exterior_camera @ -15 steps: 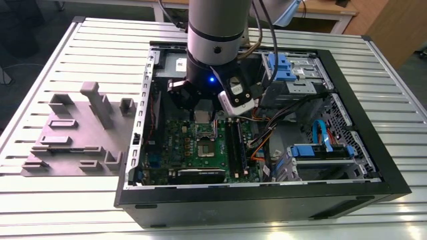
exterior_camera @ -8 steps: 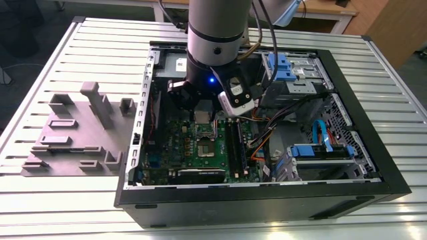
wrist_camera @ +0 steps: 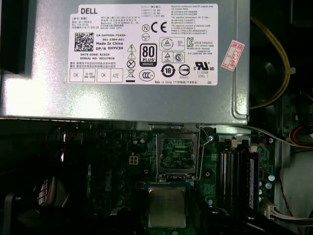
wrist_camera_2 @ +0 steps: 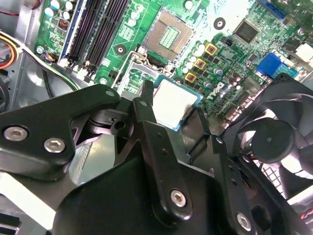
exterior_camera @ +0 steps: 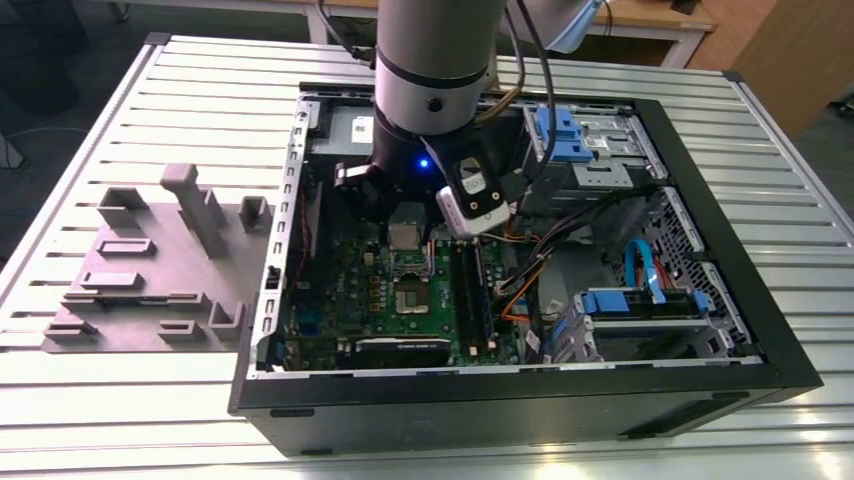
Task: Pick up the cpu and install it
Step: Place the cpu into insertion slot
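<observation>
The cpu [wrist_camera_2: 175, 102] is a small silvery square chip with a pale rim, and my gripper [wrist_camera_2: 173, 104] is shut on it, one black finger [wrist_camera_2: 146, 105] on each side. It hangs a little above the green motherboard [wrist_camera_2: 230, 58], short of the open socket [wrist_camera_2: 168, 34], whose bare contact field shows. In the first wrist view the cpu [wrist_camera: 167, 207] sits just off the socket [wrist_camera: 177, 152]. In the exterior view the gripper [exterior_camera: 404, 235] is low inside the open computer case, holding the cpu [exterior_camera: 404, 237] above the socket [exterior_camera: 411, 297].
A grey power supply box [wrist_camera: 122, 58] with a white label lies close beside the socket. A black fan [wrist_camera_2: 274, 139], memory slots [wrist_camera_2: 98, 29] and cables [exterior_camera: 527, 275] crowd the board. Metal drive cages [exterior_camera: 574, 140] with blue latches stand on the case's right side. A grey fixture [exterior_camera: 147, 270] lies on the slatted table.
</observation>
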`<state>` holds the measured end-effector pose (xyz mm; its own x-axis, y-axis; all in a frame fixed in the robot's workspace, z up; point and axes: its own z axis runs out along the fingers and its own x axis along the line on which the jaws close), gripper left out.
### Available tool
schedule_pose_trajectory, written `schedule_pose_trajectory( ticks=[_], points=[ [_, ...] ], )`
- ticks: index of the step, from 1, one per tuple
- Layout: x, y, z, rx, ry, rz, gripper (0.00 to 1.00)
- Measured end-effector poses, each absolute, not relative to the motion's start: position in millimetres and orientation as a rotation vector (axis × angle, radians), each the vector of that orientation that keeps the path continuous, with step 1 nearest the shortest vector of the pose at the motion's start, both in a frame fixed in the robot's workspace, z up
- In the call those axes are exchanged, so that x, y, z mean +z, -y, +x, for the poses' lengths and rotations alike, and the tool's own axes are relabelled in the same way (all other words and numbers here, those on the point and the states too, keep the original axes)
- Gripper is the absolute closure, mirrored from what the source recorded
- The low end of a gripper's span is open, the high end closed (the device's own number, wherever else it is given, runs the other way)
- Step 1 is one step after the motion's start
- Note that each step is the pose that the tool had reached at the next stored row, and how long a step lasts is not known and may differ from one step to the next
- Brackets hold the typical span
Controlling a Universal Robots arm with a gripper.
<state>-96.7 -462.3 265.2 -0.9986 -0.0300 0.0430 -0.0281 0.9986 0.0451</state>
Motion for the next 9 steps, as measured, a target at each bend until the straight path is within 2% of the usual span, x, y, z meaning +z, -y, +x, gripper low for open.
schedule_pose_trajectory(
  ticks=[9],
  points=[
    [264.1,463.4,-96.7,-0.069,3.1,0.046,0.53]
  ],
)
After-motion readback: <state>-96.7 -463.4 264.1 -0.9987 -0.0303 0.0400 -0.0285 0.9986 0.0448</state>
